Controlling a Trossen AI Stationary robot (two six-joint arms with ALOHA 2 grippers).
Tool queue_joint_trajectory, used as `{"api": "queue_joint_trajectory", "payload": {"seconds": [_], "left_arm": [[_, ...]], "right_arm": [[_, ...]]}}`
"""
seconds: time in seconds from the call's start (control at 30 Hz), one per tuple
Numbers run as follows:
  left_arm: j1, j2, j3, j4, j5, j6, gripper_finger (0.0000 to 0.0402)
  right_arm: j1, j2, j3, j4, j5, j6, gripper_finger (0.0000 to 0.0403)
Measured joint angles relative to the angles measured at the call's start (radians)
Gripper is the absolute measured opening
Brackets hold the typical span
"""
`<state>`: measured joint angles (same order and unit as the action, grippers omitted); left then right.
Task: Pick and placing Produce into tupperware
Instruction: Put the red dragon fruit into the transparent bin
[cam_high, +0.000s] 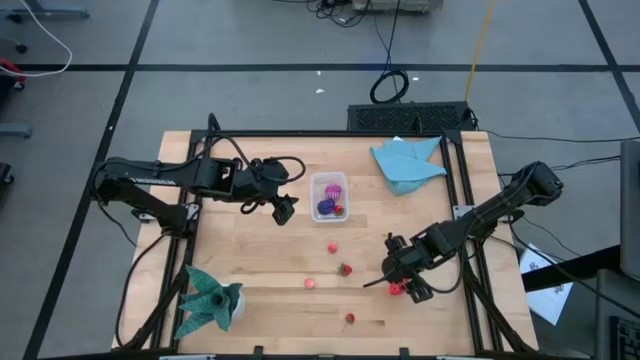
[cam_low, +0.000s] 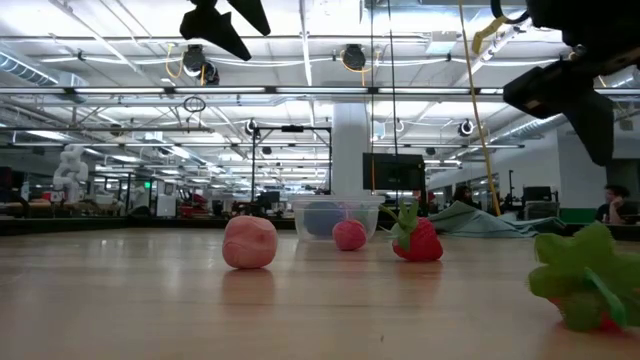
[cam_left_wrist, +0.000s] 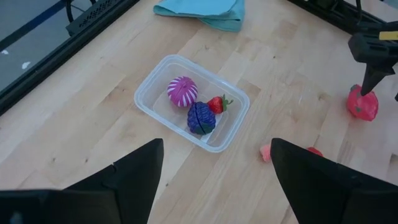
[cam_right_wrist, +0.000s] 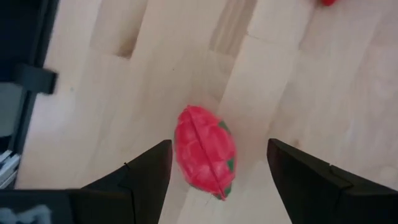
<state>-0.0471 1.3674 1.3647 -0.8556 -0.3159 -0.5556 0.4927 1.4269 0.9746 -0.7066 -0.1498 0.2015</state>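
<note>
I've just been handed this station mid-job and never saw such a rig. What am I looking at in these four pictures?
Two dark robot arms work at a wooden table. One picture looks down from above, one sits at table height, and two ride on the wrists. The left gripper hovers open beside the tupperware, which holds a pink striped ball, a purple berry and a small strawberry. The right gripper is open over the big red fruit, jaws astride it, nothing held. More fruits lie loose. Two other things sit at the corners: a light blue cloth and a teal-green potted plant.
</note>
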Motion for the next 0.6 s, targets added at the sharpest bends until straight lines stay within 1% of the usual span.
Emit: {"api": "queue_joint_trajectory", "payload": {"seconds": [0.13, 0.6], "left_arm": [[0.000, 0.000, 0.000, 0.000, 0.000, 0.000, 0.0299], [0.000, 0.000, 0.000, 0.000, 0.000, -0.005, 0.0300]], "right_arm": [[0.000, 0.000, -0.022, 0.015, -0.039, -0.014, 0.0257], [0.000, 0.000, -0.135, 0.134, -0.039, -0.083, 0.0275]]}}
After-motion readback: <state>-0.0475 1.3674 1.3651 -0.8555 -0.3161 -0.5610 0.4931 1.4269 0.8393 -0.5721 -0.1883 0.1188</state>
